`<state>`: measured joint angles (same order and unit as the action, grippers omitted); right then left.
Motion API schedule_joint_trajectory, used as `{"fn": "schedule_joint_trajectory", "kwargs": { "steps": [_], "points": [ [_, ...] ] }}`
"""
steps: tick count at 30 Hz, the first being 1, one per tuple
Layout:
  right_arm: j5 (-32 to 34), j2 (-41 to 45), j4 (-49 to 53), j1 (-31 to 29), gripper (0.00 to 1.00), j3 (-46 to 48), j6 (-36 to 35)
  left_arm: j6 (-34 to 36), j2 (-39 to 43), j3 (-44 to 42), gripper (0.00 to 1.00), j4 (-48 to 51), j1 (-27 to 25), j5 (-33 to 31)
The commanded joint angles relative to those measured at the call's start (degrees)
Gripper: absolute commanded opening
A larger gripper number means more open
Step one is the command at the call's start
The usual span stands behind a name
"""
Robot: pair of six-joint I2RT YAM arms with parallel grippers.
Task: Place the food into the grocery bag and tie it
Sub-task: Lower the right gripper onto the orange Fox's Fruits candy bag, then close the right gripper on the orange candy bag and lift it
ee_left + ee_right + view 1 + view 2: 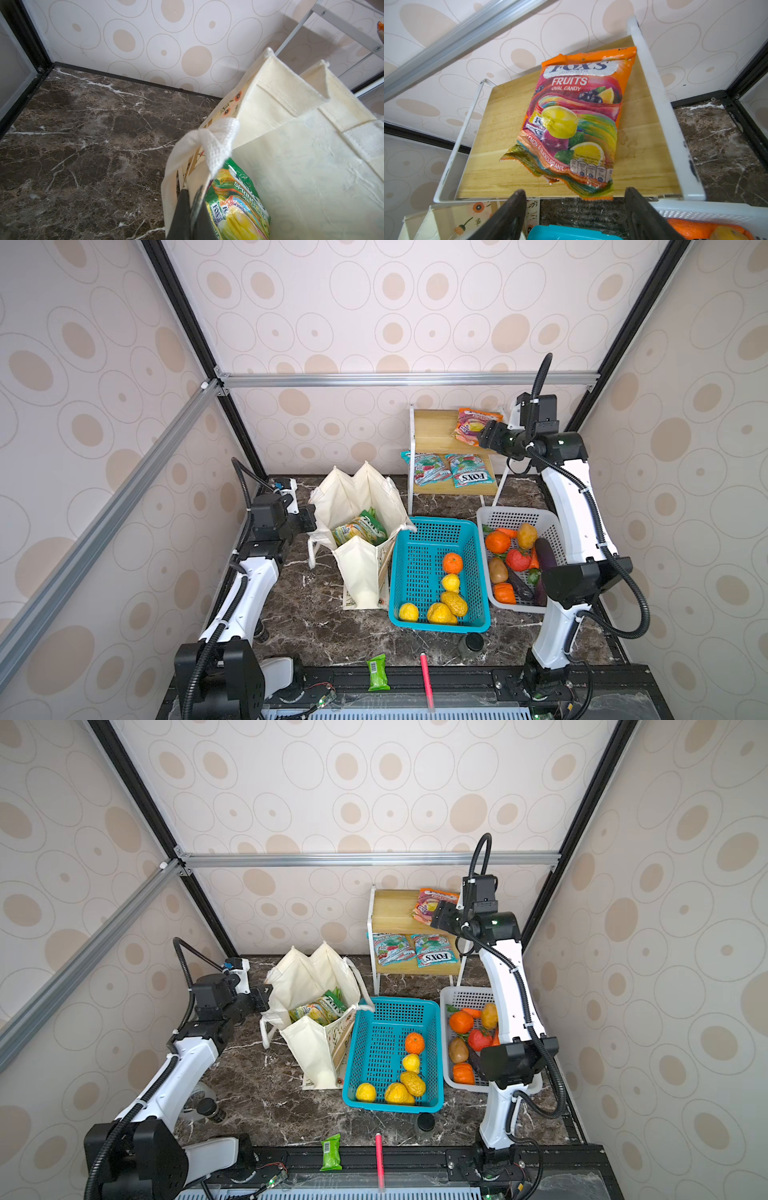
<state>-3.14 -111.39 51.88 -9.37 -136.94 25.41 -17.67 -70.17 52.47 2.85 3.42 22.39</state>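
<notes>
Clearly, "FOX'S FRUITS" is read on shelved orange packet (pixel 577 116), right tool (pixel 575 192) spread nearby; grocery bag (pixel 301 166), holding green packet (pixel 239 199), is clamped by left tool (pixel 192 190).

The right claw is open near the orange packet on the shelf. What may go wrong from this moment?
1. The orange Fox's packet lies flat on the wooden shelf; the open right claw may push it away rather than pinch it.
2. A white rail runs close beside the packet; the claw may strike it.
3. The left claw, shut on its rim, holds the grocery bag open; a slip may let the mouth fold.
</notes>
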Motion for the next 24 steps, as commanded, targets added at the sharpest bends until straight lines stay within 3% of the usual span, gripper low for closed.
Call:
{"fn": "schedule_joint_trajectory", "kwargs": {
  "steps": [1, 7, 14, 19, 24],
  "points": [
    [0.2, -0.7, 1.0, 0.7, 0.76, 1.1, 1.5, 1.5, 0.8, 0.1, 0.00, 0.7, 0.2, 0.2],
    [-1.3, 0.1, -3.0, 1.2, 0.68, 4.8, 2.1, 1.5, 0.7, 0.1, 0.00, 0.6, 0.1, 0.3],
    [-3.2, 0.0, -5.1, 1.2, 0.41, 6.9, 2.3, 1.6, 0.8, 0.1, 0.00, 0.7, 0.2, 0.2],
    [-4.1, 0.8, -5.5, 1.2, 0.10, 6.9, 2.1, 1.6, 0.7, 0.1, 0.00, 0.6, 0.2, 0.1],
    [-5.7, 2.2, -5.8, 1.2, 0.00, 6.4, 1.9, 1.6, 0.7, 0.1, 0.00, 0.7, 0.1, 0.2]
  ]
}}
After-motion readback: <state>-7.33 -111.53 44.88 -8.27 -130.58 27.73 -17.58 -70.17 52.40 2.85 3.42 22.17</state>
